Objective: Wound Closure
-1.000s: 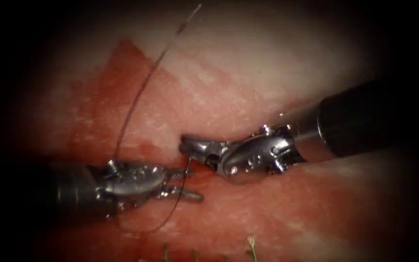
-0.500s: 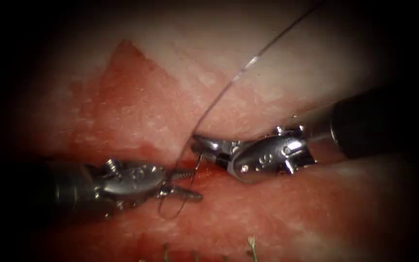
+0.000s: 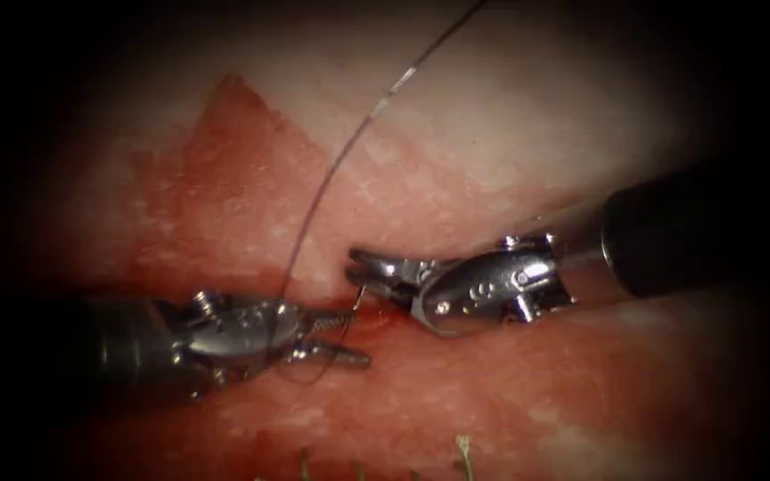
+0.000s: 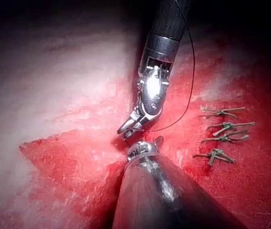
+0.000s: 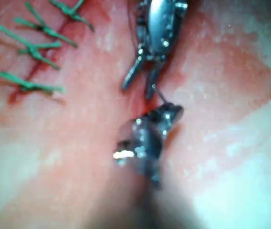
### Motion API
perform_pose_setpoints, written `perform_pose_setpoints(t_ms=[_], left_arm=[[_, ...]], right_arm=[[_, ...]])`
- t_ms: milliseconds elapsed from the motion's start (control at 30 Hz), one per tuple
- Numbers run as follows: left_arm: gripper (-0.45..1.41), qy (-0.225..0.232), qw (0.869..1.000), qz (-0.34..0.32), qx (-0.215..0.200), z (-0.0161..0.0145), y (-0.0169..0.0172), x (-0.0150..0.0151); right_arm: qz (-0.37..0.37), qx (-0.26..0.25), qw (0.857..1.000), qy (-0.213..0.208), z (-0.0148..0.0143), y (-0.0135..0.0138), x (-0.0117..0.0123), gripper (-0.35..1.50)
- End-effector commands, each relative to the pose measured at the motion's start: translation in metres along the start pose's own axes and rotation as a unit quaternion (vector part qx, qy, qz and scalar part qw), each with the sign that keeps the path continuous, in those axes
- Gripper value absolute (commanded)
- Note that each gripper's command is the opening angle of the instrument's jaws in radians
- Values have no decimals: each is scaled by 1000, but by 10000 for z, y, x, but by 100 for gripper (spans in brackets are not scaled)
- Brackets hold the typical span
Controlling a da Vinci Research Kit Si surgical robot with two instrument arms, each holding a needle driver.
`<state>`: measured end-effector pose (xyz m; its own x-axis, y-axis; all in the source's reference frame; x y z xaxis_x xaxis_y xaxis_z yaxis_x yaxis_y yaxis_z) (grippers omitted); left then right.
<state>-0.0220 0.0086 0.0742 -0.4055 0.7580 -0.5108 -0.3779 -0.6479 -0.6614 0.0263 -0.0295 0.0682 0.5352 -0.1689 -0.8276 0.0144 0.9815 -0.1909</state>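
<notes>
On the tissue [image 3: 492, 160], my right tool [image 3: 352, 265] comes in from the right and its jaws are shut on the tip end of the small dark needle [image 3: 360, 296], right over the cut [image 3: 385, 322]. The needle's other end runs down toward the cut; whether it sits in the tissue is unclear. My left tool [image 3: 360, 337] lies along the cut from the left, jaws open and holding nothing, its upper jaw almost touching the needle. The thread [image 3: 331, 174] arcs from the top down across the left tool. The right wrist view shows the left tool [image 5: 140, 88] spread open beside the needle [image 5: 161, 97].
Several green knotted stitches [image 4: 223, 126] close the cut on the near side of the tools, also seen in the right wrist view as stitches [image 5: 30, 47]. Cut thread ends [image 3: 462, 445] stick up at the near edge. Red fluid [image 3: 242, 205] stains the tissue left of the tools.
The right tool has shifted slightly right with the needle. The thread swung right, then partly back, and its loop below the left tool has shrunk. The left tool stayed put.
</notes>
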Motion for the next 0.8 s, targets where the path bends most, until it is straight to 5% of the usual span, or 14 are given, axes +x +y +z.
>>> perform_pose_setpoints(t_ms=[33,800], left_arm=[[9,-1,1000,-1,-2,8,4,-6],[5,-3,1000,-1,-4,5,3,-5]], right_arm=[[3,5,1000,-2,3,-14,-3,-35],[51,46,997,-27,6,-33,-15,-35]])
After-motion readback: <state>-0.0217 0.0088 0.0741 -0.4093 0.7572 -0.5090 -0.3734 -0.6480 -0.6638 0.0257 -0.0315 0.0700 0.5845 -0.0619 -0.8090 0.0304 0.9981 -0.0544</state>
